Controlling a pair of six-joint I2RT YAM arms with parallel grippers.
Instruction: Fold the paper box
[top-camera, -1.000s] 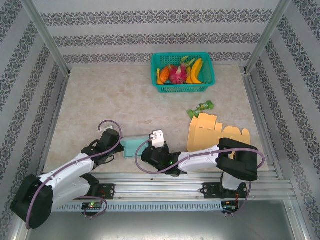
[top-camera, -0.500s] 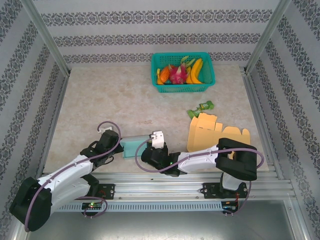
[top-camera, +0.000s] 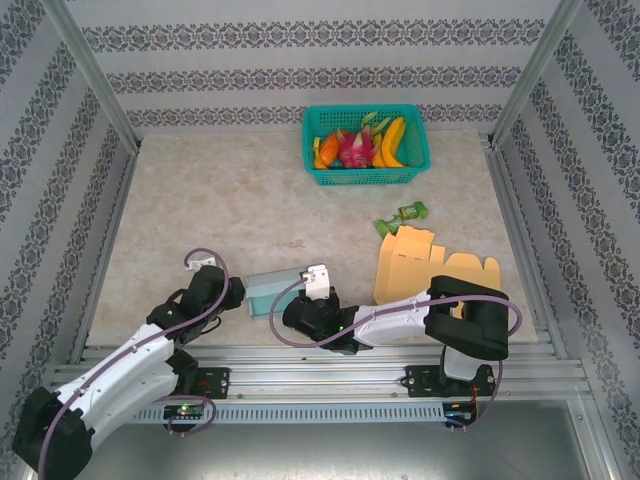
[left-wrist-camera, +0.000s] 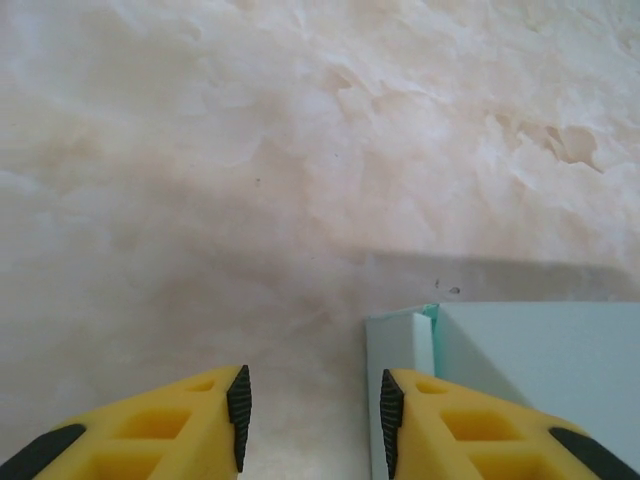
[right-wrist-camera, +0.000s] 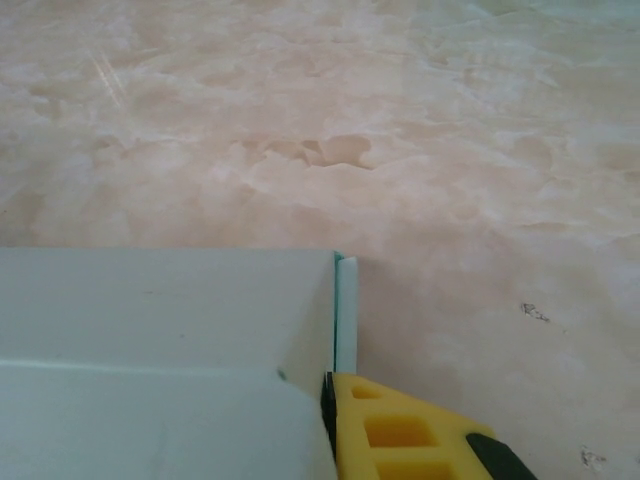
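Note:
The paper box (top-camera: 271, 291) is a pale teal carton lying on the table near the front edge, between my two grippers. My left gripper (top-camera: 229, 293) stands just off the box's left end. In the left wrist view its jaws (left-wrist-camera: 312, 415) are open with bare table between them, and the box's end flap (left-wrist-camera: 398, 345) lies by the right fingertip. My right gripper (top-camera: 304, 296) is at the box's right end. In the right wrist view one yellow finger (right-wrist-camera: 400, 432) presses on the box's end wall (right-wrist-camera: 344, 310); the box (right-wrist-camera: 160, 310) hides the other finger.
Flat orange cardboard cutouts (top-camera: 408, 264) lie to the right of the box, over my right arm. A green wrapped thing (top-camera: 401, 214) lies behind them. A teal basket (top-camera: 365, 177) of fruit stands at the back. Metal rails line the table's sides and front.
My left gripper has opened and drawn back to the left, off the box's end. The box has turned slightly. My right gripper stays closed at the right end.

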